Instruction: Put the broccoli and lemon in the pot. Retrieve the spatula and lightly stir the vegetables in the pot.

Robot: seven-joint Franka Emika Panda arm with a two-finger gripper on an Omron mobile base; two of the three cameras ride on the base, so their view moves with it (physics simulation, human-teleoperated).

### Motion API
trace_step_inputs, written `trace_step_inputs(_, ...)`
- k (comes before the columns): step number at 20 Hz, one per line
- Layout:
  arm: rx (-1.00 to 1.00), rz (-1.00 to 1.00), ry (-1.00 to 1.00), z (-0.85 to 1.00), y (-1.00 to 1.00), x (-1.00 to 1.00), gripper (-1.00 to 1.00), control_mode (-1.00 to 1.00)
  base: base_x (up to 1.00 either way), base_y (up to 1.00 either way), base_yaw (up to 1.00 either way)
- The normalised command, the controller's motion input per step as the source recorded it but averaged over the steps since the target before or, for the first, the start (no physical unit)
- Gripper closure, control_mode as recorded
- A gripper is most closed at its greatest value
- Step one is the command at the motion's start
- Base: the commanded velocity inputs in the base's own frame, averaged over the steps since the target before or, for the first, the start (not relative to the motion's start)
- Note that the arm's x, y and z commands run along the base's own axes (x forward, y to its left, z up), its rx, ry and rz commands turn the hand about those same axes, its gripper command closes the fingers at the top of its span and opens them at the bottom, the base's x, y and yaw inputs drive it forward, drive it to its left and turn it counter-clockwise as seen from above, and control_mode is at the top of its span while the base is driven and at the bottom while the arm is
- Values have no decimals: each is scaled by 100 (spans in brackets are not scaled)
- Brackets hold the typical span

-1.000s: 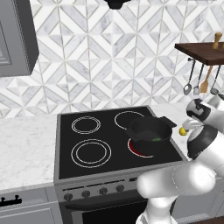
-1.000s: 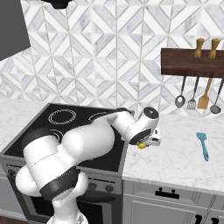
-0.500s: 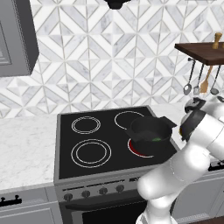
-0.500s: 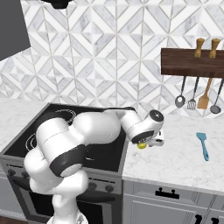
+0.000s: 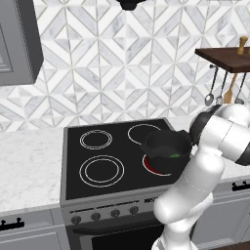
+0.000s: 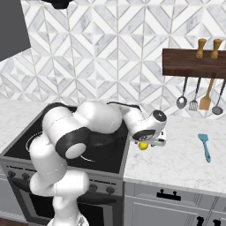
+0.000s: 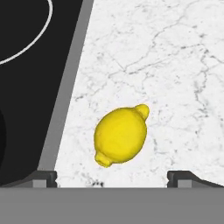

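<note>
on counter: 1 lemon [image 7: 120,136], 1 spatula [image 6: 205,146]; 1 pot [image 5: 167,145].

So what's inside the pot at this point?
A bit of green, apparently the broccoli, shows inside the pot. The arm covers part of the interior. The lemon lies on the marble counter, below the open hand.

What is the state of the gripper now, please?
Gripper: open, holding nothing, above the lemon on the counter.
</note>
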Motion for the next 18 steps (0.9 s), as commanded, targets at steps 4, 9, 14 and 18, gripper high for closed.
trace_step_inputs(4,0,0,0,-26,0,25,-100,-100,0,0,0)
trace_step_inputs(9,0,0,0,-14,0,22,-100,-100,0,0,0)
trace_step_inputs(14,0,0,0,-16,0,18,-100,-100,0,0,0)
trace_step_inputs(18,0,0,1,-19,0,5,-100,-100,0,0,0)
